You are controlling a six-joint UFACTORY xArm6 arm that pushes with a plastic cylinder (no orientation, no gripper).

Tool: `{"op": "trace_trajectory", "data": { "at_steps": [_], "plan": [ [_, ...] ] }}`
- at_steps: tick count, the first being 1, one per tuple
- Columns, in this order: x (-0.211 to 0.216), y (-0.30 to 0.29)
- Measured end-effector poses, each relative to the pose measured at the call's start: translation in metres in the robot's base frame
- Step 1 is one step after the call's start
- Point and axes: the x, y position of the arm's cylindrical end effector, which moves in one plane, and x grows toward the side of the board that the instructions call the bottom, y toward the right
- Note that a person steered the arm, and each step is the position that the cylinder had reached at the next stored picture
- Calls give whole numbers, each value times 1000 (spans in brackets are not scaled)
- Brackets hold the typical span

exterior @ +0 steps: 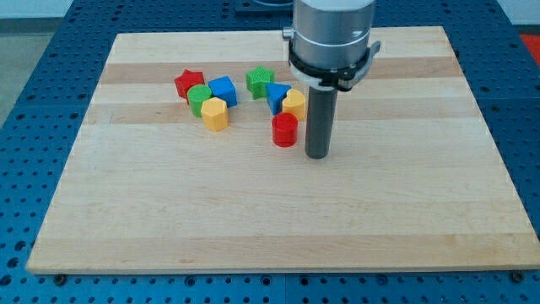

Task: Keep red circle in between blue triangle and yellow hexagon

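The red circle sits near the board's middle. Just above it, touching, is a yellow block, and the blue triangle sits against that yellow block's left side. The yellow hexagon lies further to the view's left, apart from the red circle. My tip rests on the board just to the right of the red circle, a small gap between them.
A green star sits above and left of the blue triangle. A left cluster holds a red star, a green circle and a blue cube around the yellow hexagon. The wooden board lies on a blue perforated table.
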Motion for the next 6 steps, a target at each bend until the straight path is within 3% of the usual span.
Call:
{"op": "trace_trajectory", "data": {
  "at_steps": [6],
  "plan": [
    [-56,-69]
  ]
}}
